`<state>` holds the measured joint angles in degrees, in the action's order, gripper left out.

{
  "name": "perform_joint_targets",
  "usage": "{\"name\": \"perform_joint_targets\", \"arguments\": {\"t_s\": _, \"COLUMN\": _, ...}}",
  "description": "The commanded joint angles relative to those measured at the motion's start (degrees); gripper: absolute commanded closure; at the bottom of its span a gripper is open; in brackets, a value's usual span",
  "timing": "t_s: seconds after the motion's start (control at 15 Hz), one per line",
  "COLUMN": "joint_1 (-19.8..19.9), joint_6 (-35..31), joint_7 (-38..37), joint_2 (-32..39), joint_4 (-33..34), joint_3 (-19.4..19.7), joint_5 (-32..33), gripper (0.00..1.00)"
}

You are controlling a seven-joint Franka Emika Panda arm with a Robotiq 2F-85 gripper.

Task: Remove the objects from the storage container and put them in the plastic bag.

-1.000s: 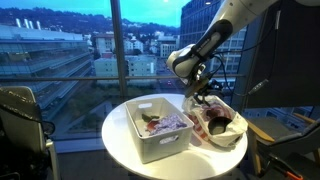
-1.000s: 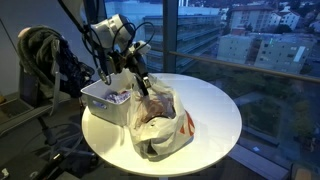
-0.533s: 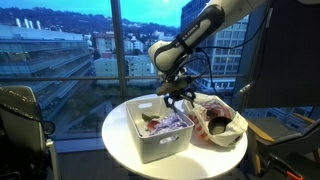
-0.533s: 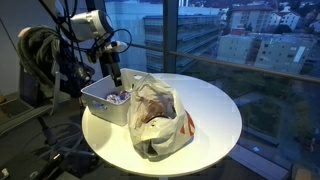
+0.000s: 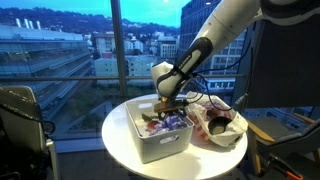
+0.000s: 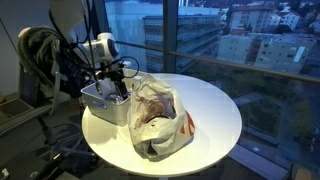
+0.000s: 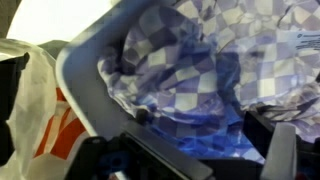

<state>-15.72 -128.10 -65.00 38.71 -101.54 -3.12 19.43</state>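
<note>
In the wrist view the end effector (image 7: 205,152) comes in from the bottom edge, its two dark fingers spread wide apart and pinching nothing; the checked purple and white cloth (image 7: 210,60) lies bunched just beyond and between them, in one part of the storage container (image 7: 85,70), whose pale rim runs as a diagonal across the picture; outside that rim lies the plastic bag (image 7: 25,100), crinkled white with red-orange marks. Only this view shows the cloth's pattern and the gap between the fingers.

In an exterior view the end effector (image 5: 168,104) hangs low over the storage container (image 5: 160,145), right above the cloth (image 5: 172,122); the container stands near the front edge of the round white counter (image 5: 120,135); the plastic bag (image 5: 228,138) lies touching its side, toward the counter's right edge, mouth open on a dark reddish-brown item (image 5: 214,126).

In an exterior view from another side the end effector (image 6: 119,90) dips into the container (image 6: 100,108) at the counter's (image 6: 215,120) far left edge; the bag (image 6: 160,125) stands tall against it, hiding that side wall; the cloth barely shows here.

Behind, a chair (image 5: 18,110) and the window (image 5: 70,50) with city buildings.
</note>
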Motion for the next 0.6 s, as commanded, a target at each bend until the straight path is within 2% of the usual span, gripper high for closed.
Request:
{"name": "perform_joint_targets", "arguments": {"t_s": 0.0, "joint_1": 0.67, "joint_6": -2.24, "joint_7": 2.64, "joint_2": 3.05, "joint_4": 0.93, "joint_3": 1.91, "joint_5": -3.79, "gripper": 0.00}}
{"name": "perform_joint_targets", "arguments": {"t_s": 0.07, "joint_1": 1.51, "joint_6": -2.89, "joint_7": 3.85, "joint_2": 3.57, "joint_4": 0.83, "joint_3": 1.35, "joint_5": -5.94, "gripper": 0.08}}
{"name": "perform_joint_targets", "arguments": {"t_s": 0.13, "joint_1": 2.08, "joint_6": -3.36, "joint_7": 5.23, "joint_2": 3.70, "joint_4": 0.69, "joint_3": 0.83, "joint_5": -7.96, "gripper": 0.26}}
{"name": "perform_joint_targets", "arguments": {"t_s": 0.53, "joint_1": 3.19, "joint_6": -3.26, "joint_7": 11.87, "joint_2": 3.10, "joint_4": 0.48, "joint_3": -0.95, "joint_5": -19.68, "gripper": 0.72}}
